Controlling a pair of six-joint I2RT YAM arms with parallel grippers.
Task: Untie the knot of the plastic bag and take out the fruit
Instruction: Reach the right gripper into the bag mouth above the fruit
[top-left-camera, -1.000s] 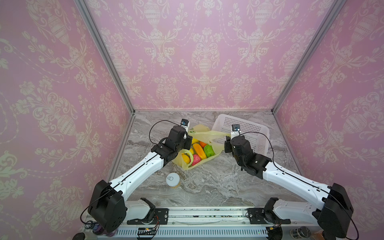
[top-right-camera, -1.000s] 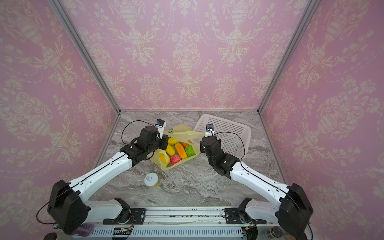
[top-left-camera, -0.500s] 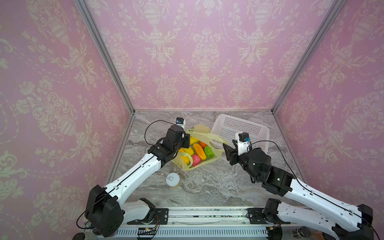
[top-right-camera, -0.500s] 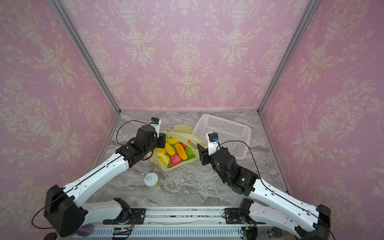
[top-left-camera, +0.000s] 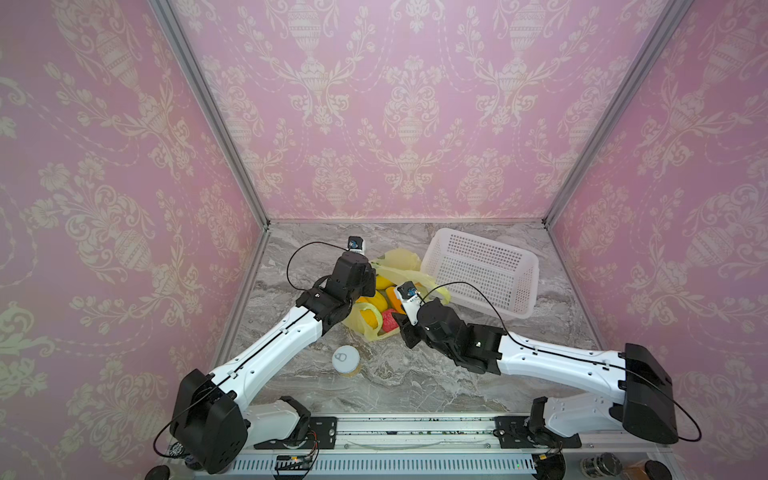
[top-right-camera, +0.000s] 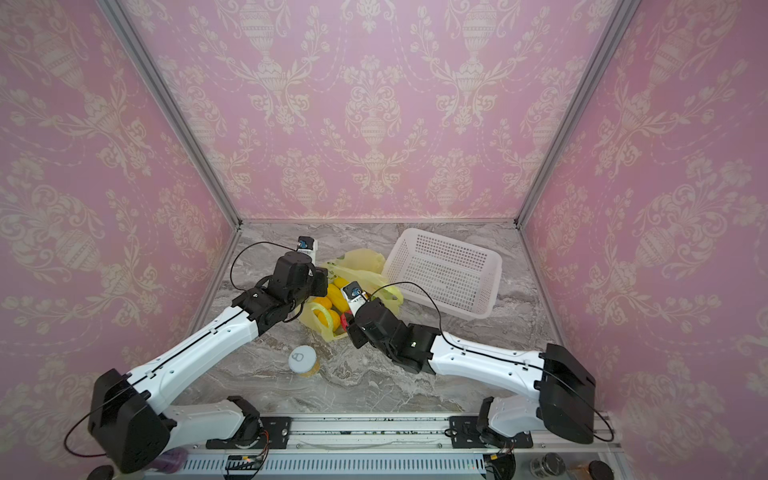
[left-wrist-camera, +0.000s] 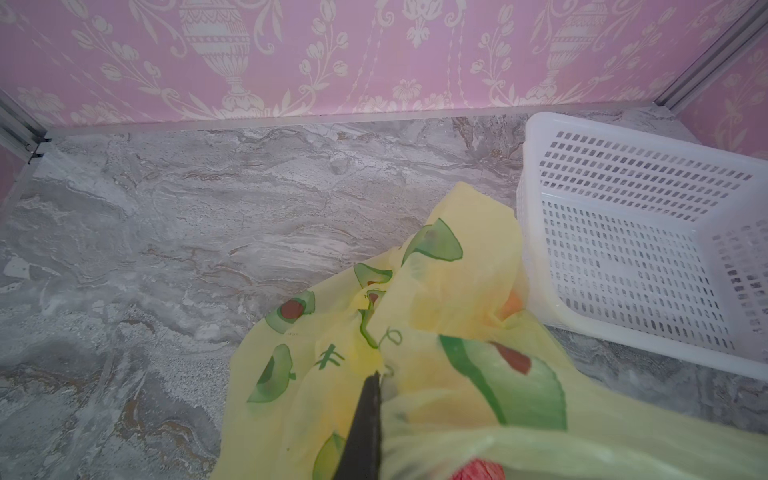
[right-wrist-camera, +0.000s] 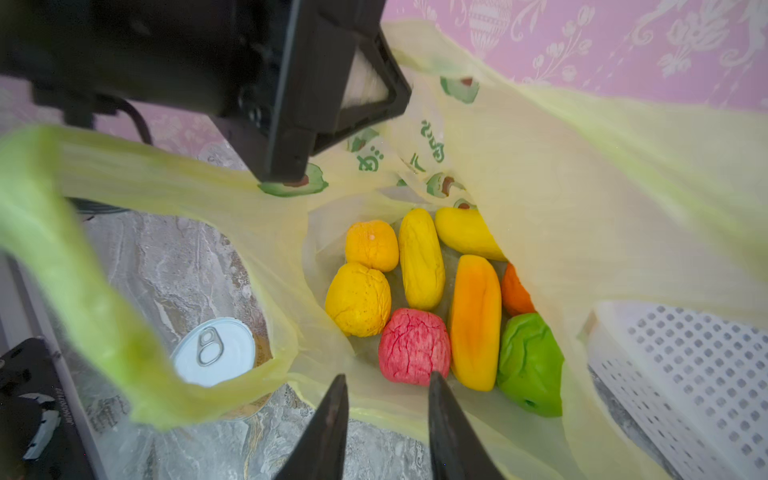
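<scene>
Now: bag (right-wrist-camera: 540, 174) lies open on the counter (top-left-camera: 415, 374), just beside the basket (top-left-camera: 478, 266), fruit (right-wrist-camera: 419, 266) inside. Left jaws closed, pinching the bag's film. Right jaws part-open, empty, at the bag's mouth above the pink fruit (right-wrist-camera: 414, 347). Can (top-left-camera: 345, 359) nearby.

Grey marbled tabletop (top-left-camera: 415, 374) carries white perforated plastic basket (top-left-camera: 527, 286). Thin translucent yellow-green plastic bag (top-left-camera: 399, 259) lies against basket's left wall. Eight small glossy toy fruits (right-wrist-camera: 419, 266) lie inside bag, left of basket. Round can with white pull-tab lid (top-left-camera: 345, 360) stands left-front of basket, well apart, just before bag.
</scene>
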